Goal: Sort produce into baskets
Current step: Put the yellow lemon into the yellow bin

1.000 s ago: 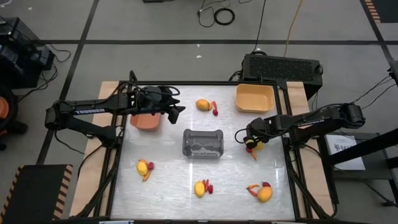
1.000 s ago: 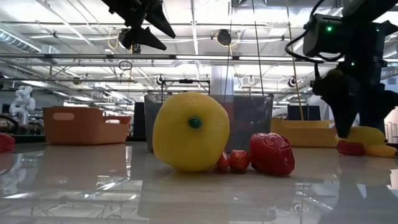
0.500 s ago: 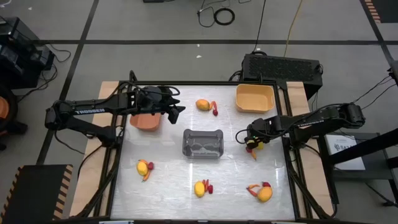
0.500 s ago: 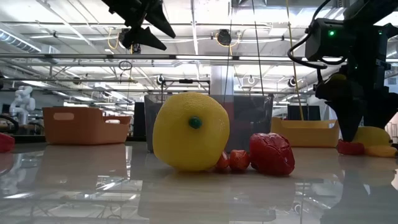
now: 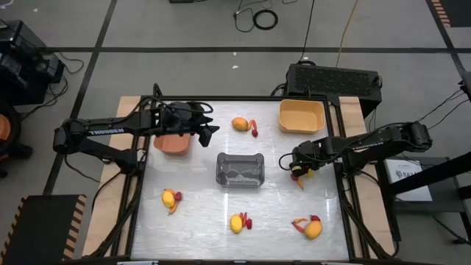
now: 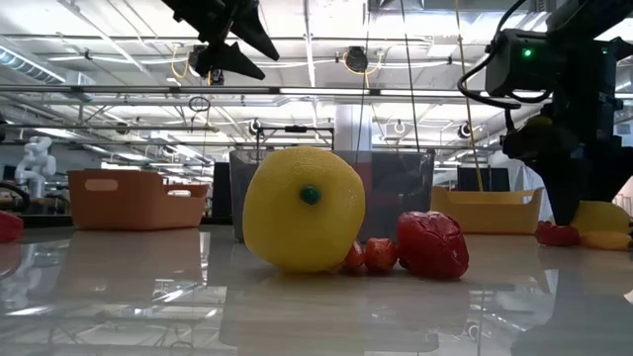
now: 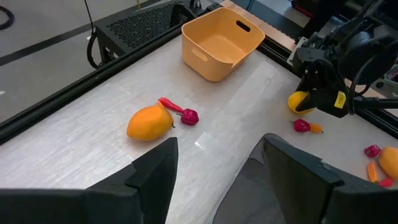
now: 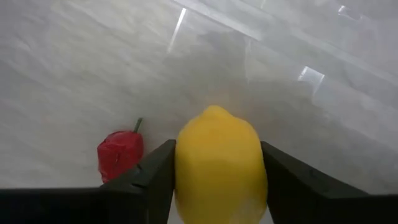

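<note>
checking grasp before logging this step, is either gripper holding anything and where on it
The right gripper holds a yellow lemon, a finger on each of its long sides, just above the table. The left gripper hangs open and empty near the terracotta basket.

Lighting: bright, from ceiling strips.
Glare: streaks on the glossy table [image 6: 119,297].
Focus: right wrist view's near fingers blurred.

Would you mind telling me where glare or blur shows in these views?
Low view: the glossy white tabletop mirrors the ceiling lights, and the big yellow lemon-like fruit looms close. Right wrist view: bright streaks on the tabletop, and the yellow fruit between the right gripper fingers looks soft.
</note>
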Motion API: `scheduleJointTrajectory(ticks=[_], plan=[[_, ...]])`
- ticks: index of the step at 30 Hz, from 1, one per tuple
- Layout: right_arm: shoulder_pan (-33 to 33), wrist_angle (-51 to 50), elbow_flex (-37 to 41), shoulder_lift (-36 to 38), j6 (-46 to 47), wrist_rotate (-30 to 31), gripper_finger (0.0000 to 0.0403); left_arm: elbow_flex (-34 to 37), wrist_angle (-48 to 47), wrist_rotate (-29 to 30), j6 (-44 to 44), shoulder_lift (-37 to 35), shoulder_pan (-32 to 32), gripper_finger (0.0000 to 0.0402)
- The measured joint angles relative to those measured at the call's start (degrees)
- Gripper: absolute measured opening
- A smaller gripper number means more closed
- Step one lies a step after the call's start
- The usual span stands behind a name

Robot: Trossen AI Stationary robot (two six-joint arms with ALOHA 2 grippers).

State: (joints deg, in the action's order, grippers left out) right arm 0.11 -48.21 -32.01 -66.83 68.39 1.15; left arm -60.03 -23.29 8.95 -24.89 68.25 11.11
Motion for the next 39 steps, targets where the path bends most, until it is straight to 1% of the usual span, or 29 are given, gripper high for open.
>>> scheduleJointTrajectory(ticks=[2,5,8,11,17,21,24,26,29,35,39], plan=[[-0.01,0.05,-0.06,0.04,-0.01,-0.01,0.0183,0.0,0.0,0.0,0.18,0.0,0.0,0.0238],[-0.03,0.01,-1.4,0.04,-0.36,0.04,0.0181,0.0,0.0,-0.01,0.16,0.0,0.0,0.0238],[-0.88,-0.03,-4.5,0.07,-2.53,0.49,0.0188,0.0,0.0,-0.02,0.16,0.0,0.0,0.0238],[-2.88,-0.19,-9.24,0.07,-7.08,3.05,0.0194,0.0,0.0,-0.02,0.24,0.0,0.0,0.0238],[-11.67,-2.09,-21.64,0.07,-20.53,9.77,0.0196,0.0,-0.02,-0.02,1.76,0.0,0.0,0.0238],[-19.43,-2.31,-27.21,0.09,-29.05,14.32,0.0196,0.0,-0.05,-0.02,1.86,0.0,0.0,0.0238],[-25.78,0.17,-27.32,-0.06,-35.53,15.35,0.0196,0.25,0.15,0.16,1.86,-0.03,0.0,0.0238],[-29.92,1.03,-26.76,-1.0,-37.81,13.86,0.0196,0.82,0.13,0.34,1.84,-0.07,0.0,0.0238],[-34.15,0.94,-26.43,-3.85,-40.76,11.38,0.0196,1.68,-0.17,0.48,1.74,-0.07,-0.01,0.0238],[-37.58,4.12,-26.43,-10.73,-43.83,10.95,0.0199,2.51,-0.42,0.59,1.71,-0.02,-0.37,0.0238],[-38.17,4.35,-26.43,-15.2,-44.24,10.92,0.0215,2.51,-0.42,0.68,1.51,-0.04,-0.37,0.0238]])
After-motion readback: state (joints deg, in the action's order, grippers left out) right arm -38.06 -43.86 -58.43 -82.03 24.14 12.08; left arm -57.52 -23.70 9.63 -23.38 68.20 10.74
